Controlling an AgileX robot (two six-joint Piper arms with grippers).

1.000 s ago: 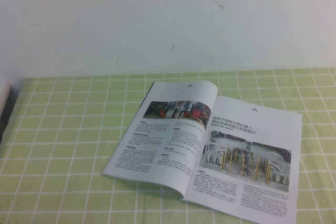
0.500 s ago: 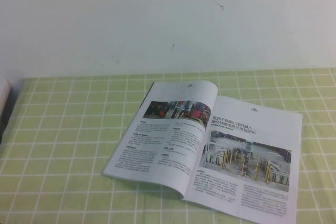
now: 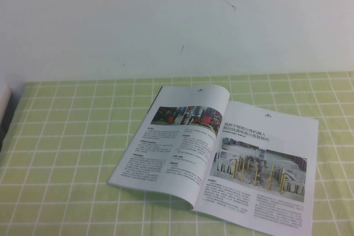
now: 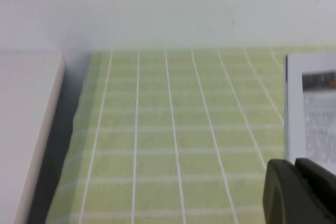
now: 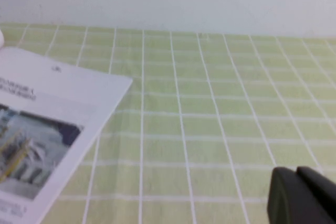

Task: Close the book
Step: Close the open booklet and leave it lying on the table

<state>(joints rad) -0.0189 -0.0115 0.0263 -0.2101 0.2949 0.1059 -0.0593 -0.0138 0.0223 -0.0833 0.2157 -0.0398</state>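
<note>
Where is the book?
The book lies open on the cloth, right of centre in the high view. Left gripper hangs left of it, right gripper right of it.

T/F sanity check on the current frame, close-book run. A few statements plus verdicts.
1. The book lies open on the green checked cloth. True.
2. The left gripper presses on the book. False: it hangs back near the book's edge, and nothing touches the pages.
3. The right page carries a large photo. True.
4. The right gripper holds a page. False: it is over bare cloth, clear of the book.
5. Both arms show in the high view. False: neither does.
</note>
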